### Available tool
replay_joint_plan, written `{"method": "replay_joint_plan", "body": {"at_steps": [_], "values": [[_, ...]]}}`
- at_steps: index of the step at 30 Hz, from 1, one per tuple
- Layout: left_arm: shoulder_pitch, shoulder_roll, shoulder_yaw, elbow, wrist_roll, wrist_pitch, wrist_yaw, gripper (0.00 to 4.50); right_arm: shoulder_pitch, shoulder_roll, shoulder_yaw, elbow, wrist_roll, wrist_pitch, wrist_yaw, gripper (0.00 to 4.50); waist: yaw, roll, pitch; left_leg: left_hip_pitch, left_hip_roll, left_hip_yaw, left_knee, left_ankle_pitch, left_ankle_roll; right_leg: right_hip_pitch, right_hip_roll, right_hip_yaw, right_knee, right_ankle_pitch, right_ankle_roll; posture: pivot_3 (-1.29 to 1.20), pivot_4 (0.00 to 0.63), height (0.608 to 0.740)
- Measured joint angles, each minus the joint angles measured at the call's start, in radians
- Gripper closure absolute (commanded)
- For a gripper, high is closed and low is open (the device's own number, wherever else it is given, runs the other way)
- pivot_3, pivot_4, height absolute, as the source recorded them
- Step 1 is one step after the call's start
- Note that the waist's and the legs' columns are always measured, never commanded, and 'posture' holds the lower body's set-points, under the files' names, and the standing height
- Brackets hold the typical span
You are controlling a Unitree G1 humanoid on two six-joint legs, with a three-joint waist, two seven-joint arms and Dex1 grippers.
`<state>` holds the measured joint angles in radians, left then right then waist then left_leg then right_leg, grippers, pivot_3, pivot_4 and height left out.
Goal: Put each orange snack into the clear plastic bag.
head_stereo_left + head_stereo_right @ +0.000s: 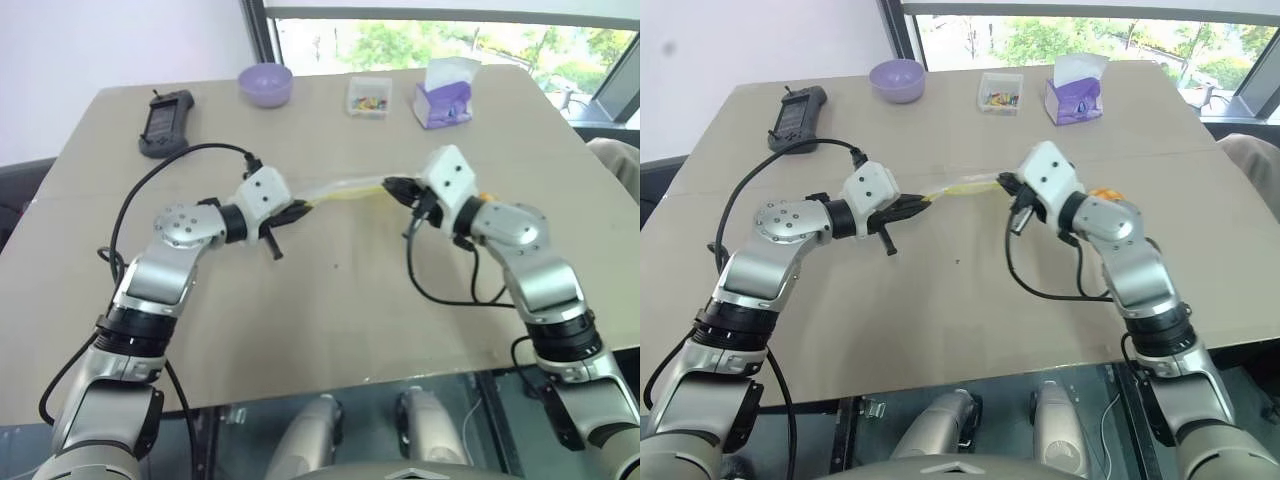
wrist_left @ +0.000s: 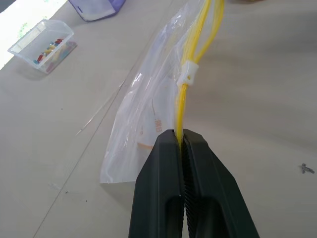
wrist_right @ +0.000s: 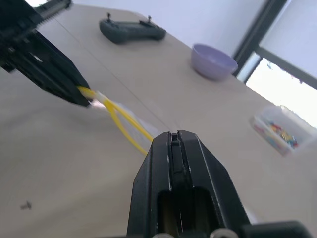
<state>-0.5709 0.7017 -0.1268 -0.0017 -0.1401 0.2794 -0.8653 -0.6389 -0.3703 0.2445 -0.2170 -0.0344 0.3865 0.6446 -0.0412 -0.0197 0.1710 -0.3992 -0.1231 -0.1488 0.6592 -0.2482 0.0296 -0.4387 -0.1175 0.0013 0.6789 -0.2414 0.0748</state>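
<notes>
Bag (image 2: 148,114) hangs stretched between the two grippers above the table (image 1: 330,330), its long axis running from one set of jaws to the other, the yellow sealing strip (image 2: 184,106) uppermost. Left gripper (image 2: 182,136) is clamped tight on one end of the strip. Right gripper (image 3: 174,136) is closed at the strip's other end, where its loop ends. An orange bun (image 1: 1103,194) lies behind the right gripper's wrist. Beyond the jaws stand a small clear box (image 1: 368,97), a purple bowl (image 1: 265,83), a tissue box (image 1: 445,95) and a black controller (image 1: 165,122).
</notes>
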Motion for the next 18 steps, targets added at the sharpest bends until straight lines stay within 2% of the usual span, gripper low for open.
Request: {"method": "replay_joint_plan", "body": {"at_steps": [6,9,12,18], "values": [[0.001,-0.003,0.001,-0.027,0.001,0.020,0.019,4.50,-0.011,0.010,0.025,0.016,-0.030,-0.037,-0.006,4.45,0.002,0.000,0.000,0.000,0.000,0.000,0.001,0.000,0.000,0.000,0.000,0.000,0.000,0.000,0.000,0.00,0.150,0.740],[0.002,-0.007,0.001,-0.034,0.001,0.024,0.023,4.50,-0.011,0.000,0.047,0.026,-0.050,-0.058,0.001,3.81,0.001,0.000,0.000,0.000,0.000,0.000,0.001,0.000,0.000,0.000,0.000,0.000,0.000,0.000,0.000,0.00,0.150,0.740],[0.007,-0.009,0.001,-0.048,0.001,0.036,0.025,4.50,-0.011,-0.010,0.069,0.044,-0.088,-0.096,-0.001,2.55,-0.001,0.000,0.000,0.000,0.000,0.000,0.001,0.000,0.000,0.000,0.000,0.000,0.000,0.000,0.000,0.00,0.150,0.740],[0.009,-0.009,0.001,-0.058,0.001,0.039,0.034,4.50,-0.044,-0.003,0.078,0.103,-0.129,-0.130,-0.010,2.55,-0.001,0.000,0.000,0.000,0.000,0.000,0.001,0.000,0.000,0.000,0.001,0.000,0.000,0.000,0.000,0.00,0.150,0.740]]}}
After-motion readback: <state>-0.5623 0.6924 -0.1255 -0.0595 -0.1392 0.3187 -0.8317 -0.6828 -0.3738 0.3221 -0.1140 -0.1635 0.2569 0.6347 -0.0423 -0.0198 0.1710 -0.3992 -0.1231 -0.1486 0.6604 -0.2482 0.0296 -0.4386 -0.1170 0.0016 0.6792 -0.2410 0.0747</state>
